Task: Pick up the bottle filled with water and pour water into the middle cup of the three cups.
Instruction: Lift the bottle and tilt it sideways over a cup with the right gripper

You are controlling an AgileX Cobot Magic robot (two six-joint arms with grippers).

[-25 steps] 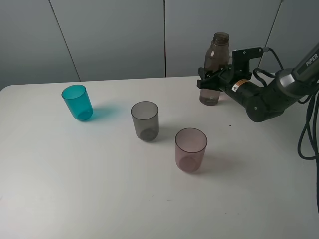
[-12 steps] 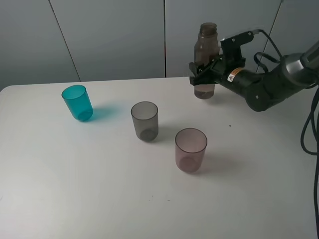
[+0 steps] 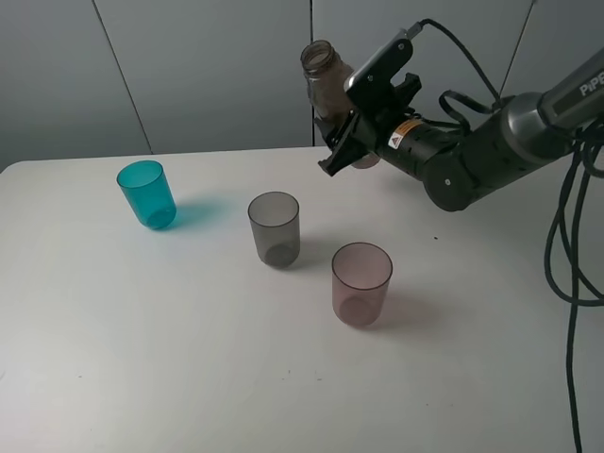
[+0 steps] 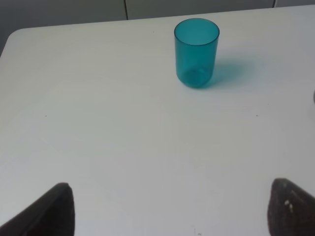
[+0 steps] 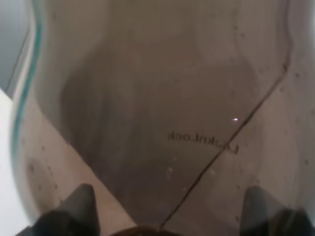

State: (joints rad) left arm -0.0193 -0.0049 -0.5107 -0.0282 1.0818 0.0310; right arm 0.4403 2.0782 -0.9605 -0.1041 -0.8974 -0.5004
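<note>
So, the tall slim smoky brown-grey translucent plastic bottle [image 3: 327, 87] is held up off the white desk [image 3: 142, 377], clamped by its lower body in the right pincer [image 3: 347, 140]. No cap is seen on it, and it's tipped a bit, with the open threaded neck leaned toward the left side of the high view. It's found in the air over the far part of the desk, behind the cups and a little right of the grey one. In the right wrist view pretty much everything is filled by the bottle's wall, with a dark fingertip [image 5: 74, 209] pressed at each side. The water level can't really be made out.

The small smoky grey translucent tumbler [image 3: 275, 229] is stood upright in the middle. The teal translucent tumbler [image 3: 146, 193] is placed well apart to its left, and the pink-mauve translucent tumbler [image 3: 361, 284] is placed near it on the right, closer to the camera.

The left pincer [image 4: 172, 216] is spread wide with nothing gripped, and the teal tumbler is seen ahead of it.
</note>
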